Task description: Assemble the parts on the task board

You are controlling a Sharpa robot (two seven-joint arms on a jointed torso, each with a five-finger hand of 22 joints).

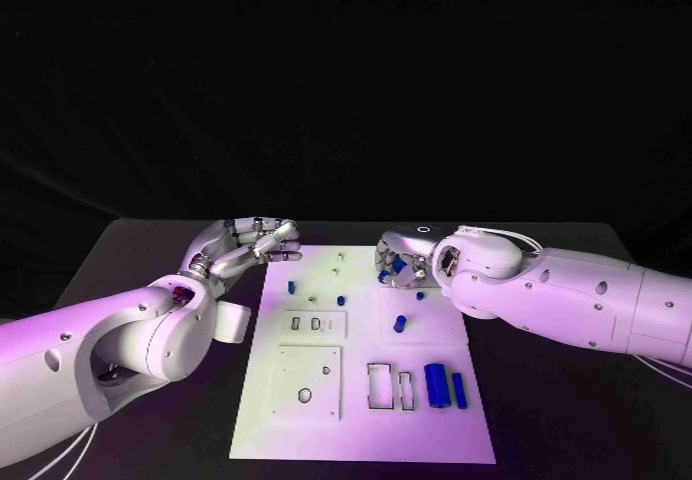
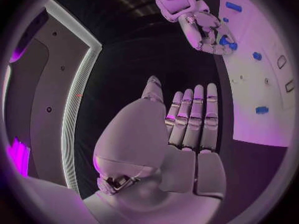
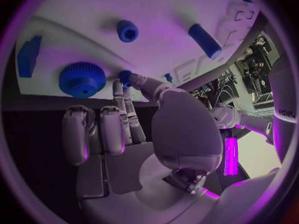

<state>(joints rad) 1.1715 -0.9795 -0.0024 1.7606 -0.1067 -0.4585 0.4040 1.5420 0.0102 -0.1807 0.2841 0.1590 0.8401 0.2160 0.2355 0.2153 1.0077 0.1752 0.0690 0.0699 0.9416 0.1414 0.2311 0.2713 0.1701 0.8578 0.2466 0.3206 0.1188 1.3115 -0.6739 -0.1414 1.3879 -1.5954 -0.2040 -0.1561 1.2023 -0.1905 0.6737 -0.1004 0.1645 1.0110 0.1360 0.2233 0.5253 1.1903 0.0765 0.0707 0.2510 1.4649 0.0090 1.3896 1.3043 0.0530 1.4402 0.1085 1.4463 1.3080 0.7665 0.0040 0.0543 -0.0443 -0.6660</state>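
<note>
The white task board point(image 1: 361, 400) lies mid-table with several small blue parts on it. My right hand point(image 1: 405, 262) hovers over its far right part; its thumb and a finger meet around a small blue peg point(image 3: 125, 76), next to a blue gear point(image 3: 82, 78). Whether the peg stands in the board I cannot tell. Around them lie a blue block point(image 3: 28, 55), a hollow blue cylinder point(image 3: 127, 31) and a blue rod point(image 3: 204, 40). My left hand point(image 1: 254, 244) is at the board's far left corner, fingers point(image 2: 194, 115) close together and partly curled, holding nothing.
Two long blue cylinders point(image 1: 446, 387) lie at the board's near right beside rectangular slots point(image 1: 387, 386). Small blue pieces point(image 1: 293, 287) point(image 1: 401, 323) stand mid-board. Black table surrounds the board.
</note>
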